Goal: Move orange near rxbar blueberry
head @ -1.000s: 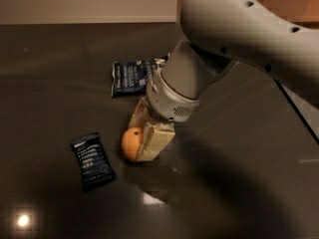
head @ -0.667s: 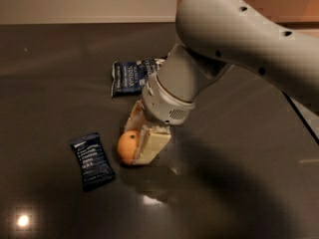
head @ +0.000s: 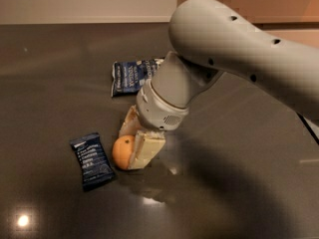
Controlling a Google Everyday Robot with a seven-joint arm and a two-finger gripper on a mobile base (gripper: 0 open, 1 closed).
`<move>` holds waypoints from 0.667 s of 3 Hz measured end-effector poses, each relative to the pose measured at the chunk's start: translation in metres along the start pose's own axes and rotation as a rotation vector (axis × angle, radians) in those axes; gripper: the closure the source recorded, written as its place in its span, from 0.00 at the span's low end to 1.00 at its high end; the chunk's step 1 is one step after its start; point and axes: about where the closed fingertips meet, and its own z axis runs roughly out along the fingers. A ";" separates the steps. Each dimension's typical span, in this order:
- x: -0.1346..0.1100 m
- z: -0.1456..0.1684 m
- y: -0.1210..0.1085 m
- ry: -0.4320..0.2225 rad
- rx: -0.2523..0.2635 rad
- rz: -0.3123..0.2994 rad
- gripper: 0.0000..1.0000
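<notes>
The orange (head: 122, 152) is a small round fruit low over the dark table, between the cream fingers of my gripper (head: 133, 143). The gripper is opening around it, one finger (head: 146, 149) in front and the other behind. The rxbar blueberry (head: 91, 161), a narrow dark navy wrapper with pale text lines, lies flat just left of the orange, a small gap between them. My grey arm (head: 239, 59) comes in from the upper right and hides the table behind it.
A larger blue-and-white crinkled chip bag (head: 130, 76) lies behind the gripper, partly hidden by my wrist. The dark glossy table (head: 50, 83) runs to a pale wall at the back. A light glare spot (head: 22, 220) shows at the lower left.
My gripper has carried the orange slightly left and toward the front, closer to the rxbar blueberry. The bar and the chip bag have not moved.
</notes>
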 end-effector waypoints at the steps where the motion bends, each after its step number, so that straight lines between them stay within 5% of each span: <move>1: -0.001 0.004 -0.001 -0.007 0.002 -0.005 0.57; 2: 0.000 0.004 -0.001 -0.025 0.019 -0.001 0.35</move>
